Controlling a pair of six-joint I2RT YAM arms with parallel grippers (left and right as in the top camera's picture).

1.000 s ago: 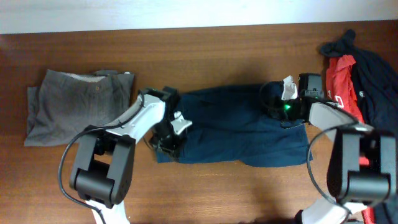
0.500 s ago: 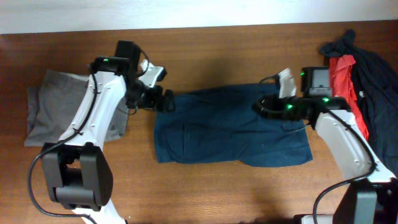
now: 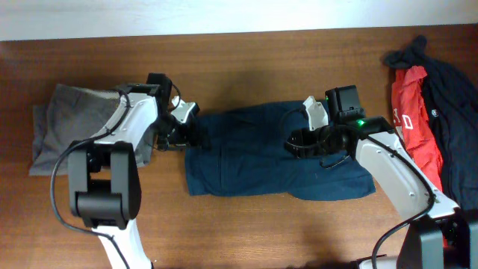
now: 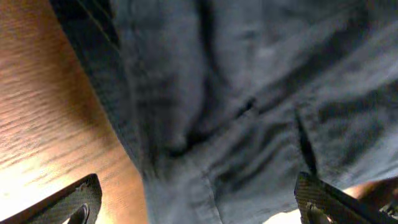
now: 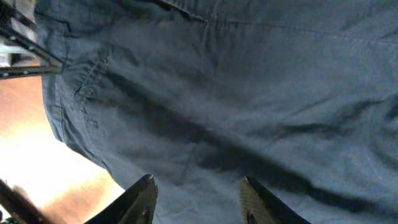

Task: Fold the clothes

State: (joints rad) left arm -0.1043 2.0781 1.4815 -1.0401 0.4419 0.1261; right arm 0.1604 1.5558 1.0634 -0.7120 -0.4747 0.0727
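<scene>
A navy blue piece (image 3: 276,161) lies spread flat in the middle of the table. My left gripper (image 3: 190,134) hovers at its upper left edge, open. In the left wrist view the left gripper (image 4: 199,208) has its fingers far apart and the navy fabric (image 4: 236,93) lies beneath, ungripped. My right gripper (image 3: 293,143) hangs over the upper middle of the piece. In the right wrist view the right gripper (image 5: 198,186) is open above the navy cloth (image 5: 236,81), holding nothing. Folded grey shorts (image 3: 78,134) lie at the left.
A heap of clothes sits at the right edge: a red white-printed shirt (image 3: 407,123) and black garments (image 3: 452,104). The wooden table (image 3: 261,71) ends at a white strip along the far side. The left arm reaches across the grey shorts.
Both grippers have opened and let go of the navy piece. The left one went from its lower left corner up to the upper left edge. The right one slid left over the fabric.
</scene>
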